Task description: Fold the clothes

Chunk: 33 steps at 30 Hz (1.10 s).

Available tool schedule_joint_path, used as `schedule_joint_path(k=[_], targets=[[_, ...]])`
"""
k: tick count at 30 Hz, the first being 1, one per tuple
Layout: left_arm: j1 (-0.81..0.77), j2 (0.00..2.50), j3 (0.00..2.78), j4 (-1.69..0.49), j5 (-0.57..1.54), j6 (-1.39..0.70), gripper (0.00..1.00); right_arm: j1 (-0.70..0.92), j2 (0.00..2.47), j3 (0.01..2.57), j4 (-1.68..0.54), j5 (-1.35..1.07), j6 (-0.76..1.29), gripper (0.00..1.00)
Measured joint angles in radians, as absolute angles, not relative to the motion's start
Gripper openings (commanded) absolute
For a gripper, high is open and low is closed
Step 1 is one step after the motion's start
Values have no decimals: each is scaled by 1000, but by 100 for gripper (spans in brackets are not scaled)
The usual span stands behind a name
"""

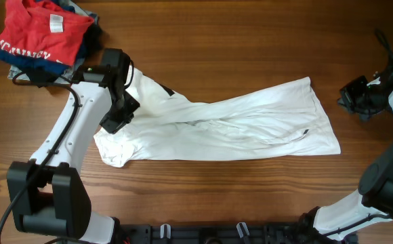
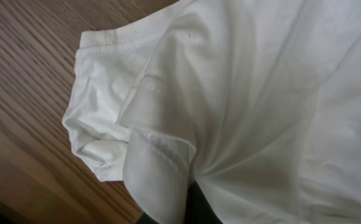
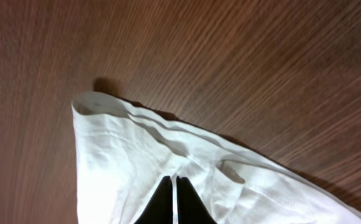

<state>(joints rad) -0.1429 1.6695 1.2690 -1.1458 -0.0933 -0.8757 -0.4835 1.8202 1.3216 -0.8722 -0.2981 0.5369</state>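
The white shirt (image 1: 237,125) was held pinched by the left tool (image 1: 115,120); the right tool (image 3: 174,183) was closed beside it.

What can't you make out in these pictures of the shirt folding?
Left gripper: overhead, its own body hides the fingertips; the left wrist view cuts them off at the bottom edge, so any hold on the white shirt is unclear.
Clothes pile: overhead, cut by the top edge; the red shirt covers what lies beneath.
Lettering on the red shirt: overhead, too small to read.
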Motion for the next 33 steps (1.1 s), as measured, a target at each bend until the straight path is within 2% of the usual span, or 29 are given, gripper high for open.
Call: schedule_joint_path(k=[1, 2, 3, 4, 5, 7, 8, 9, 10, 18, 24, 29, 33], targets=[[-143, 1670, 1269, -1162, -93, -874, 41, -484, 1820, 1322, -880, -299, 536, 4], [-143, 1670, 1269, -1175, -93, -871, 58, -484, 1820, 1322, -891, -299, 525, 6], [-143, 1670, 1269, -1190, -97, -869, 90, -484, 1820, 1322, -899, -300, 517, 9], [-143, 1670, 1269, -1211, -100, -867, 100, -482, 1820, 1322, -906, -303, 506, 15], [-143, 1670, 1269, -1223, -97, -855, 100, -481, 1820, 1322, -913, -306, 495, 24], [-145, 1670, 1269, -1243, -70, -830, 100, -477, 1820, 1322, -917, -318, 477, 37], [-146, 1670, 1269, -1243, -54, -819, 100, -475, 1820, 1322, -917, -344, 458, 58], [-149, 1670, 1269, -1242, -44, -810, 100, -471, 1820, 1322, -916, -370, 438, 72], [-151, 1670, 1268, -1232, -35, -804, 100, -460, 1820, 1322, -908, -391, 418, 80], [-152, 1670, 1267, -1170, -17, -793, 100, -260, 1820, 1322, -831, -365, 416, 79], [-152, 1670, 1267, -1166, -17, -793, 100, -247, 1828, 1322, -845, -200, 442, 77], [-152, 1670, 1267, -1144, -17, -793, 100, -247, 1835, 1322, -856, -171, 435, 52], [-152, 1670, 1267, -1131, -17, -791, 100, -247, 1895, 1322, -830, -171, 424, 49]])
